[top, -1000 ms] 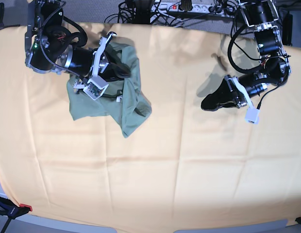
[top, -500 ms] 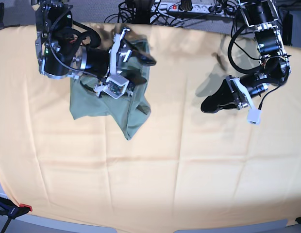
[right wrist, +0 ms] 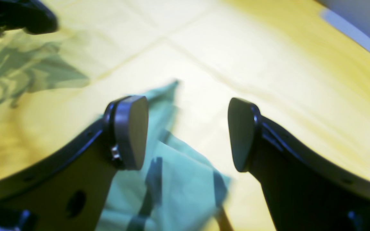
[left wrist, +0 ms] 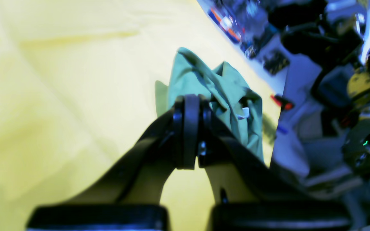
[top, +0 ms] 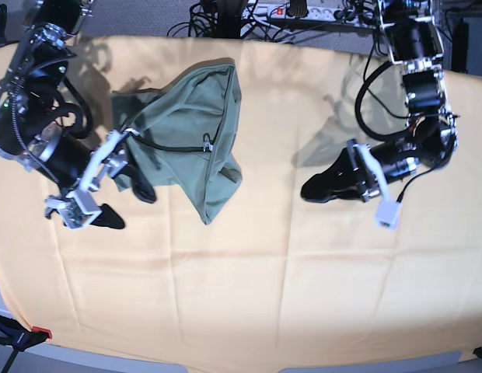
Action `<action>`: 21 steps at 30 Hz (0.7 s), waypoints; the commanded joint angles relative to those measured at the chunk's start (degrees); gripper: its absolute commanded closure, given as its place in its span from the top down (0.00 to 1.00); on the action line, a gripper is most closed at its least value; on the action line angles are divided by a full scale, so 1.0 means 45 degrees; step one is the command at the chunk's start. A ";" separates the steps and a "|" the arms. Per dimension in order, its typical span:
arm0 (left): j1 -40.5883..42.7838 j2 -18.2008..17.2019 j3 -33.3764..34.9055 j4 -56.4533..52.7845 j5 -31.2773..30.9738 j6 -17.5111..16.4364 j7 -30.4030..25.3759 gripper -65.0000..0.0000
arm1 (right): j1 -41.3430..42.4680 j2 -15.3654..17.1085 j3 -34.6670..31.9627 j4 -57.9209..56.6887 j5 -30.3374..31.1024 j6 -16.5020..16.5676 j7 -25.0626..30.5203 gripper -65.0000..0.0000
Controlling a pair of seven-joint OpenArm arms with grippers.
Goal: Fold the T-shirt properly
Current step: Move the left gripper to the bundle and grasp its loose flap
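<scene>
Fingers spread on my right arm, pressed together on my left; one T-shirt lies crumpled between them.

On my right gripper (right wrist: 188, 134) both fingers (right wrist: 130, 131) stand wide apart and empty, high over the near edge of the single green T-shirt (top: 186, 132), at the left of the base view. My left gripper (left wrist: 189, 128) has its two fingers clenched with nothing between them, hovering over bare cloth well apart from the shirt. That shirt sits bunched toward the far left of the surface, one corner trailing to a point toward me. One yellow-orange cloth (top: 303, 280) covers the whole surface. Cables (top: 303, 12) crowd the far edge.
</scene>
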 commanded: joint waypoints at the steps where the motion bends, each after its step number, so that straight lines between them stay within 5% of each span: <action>1: -0.0457 -0.0087 0.0398 0.0199 0.0238 -0.0110 -0.0403 0.00 | 0.0005 0.0214 0.0345 0.0204 0.0228 0.0015 0.0325 0.63; 4: -0.1098 -0.0058 0.1904 0.0199 0.2093 -0.0110 -0.1549 0.02 | -0.0505 0.0461 0.0971 0.0204 0.0233 -0.0010 0.0325 0.63; 9: -0.2050 0.0029 0.4206 0.0194 0.4663 -0.0110 -0.2623 0.38 | -0.1433 0.0651 0.1151 0.0204 0.0185 -0.0005 0.0325 0.63; 16: -0.2375 0.0811 0.5304 0.0112 0.7480 -0.0110 -0.4124 0.39 | -0.2040 0.0651 0.1151 0.0204 0.0185 0.0017 0.0282 0.63; 21: -0.2409 0.1316 0.5309 -0.0622 0.8228 -0.0110 -0.4527 0.39 | -0.2040 0.0656 0.1151 0.0204 0.0180 0.0017 0.0233 0.63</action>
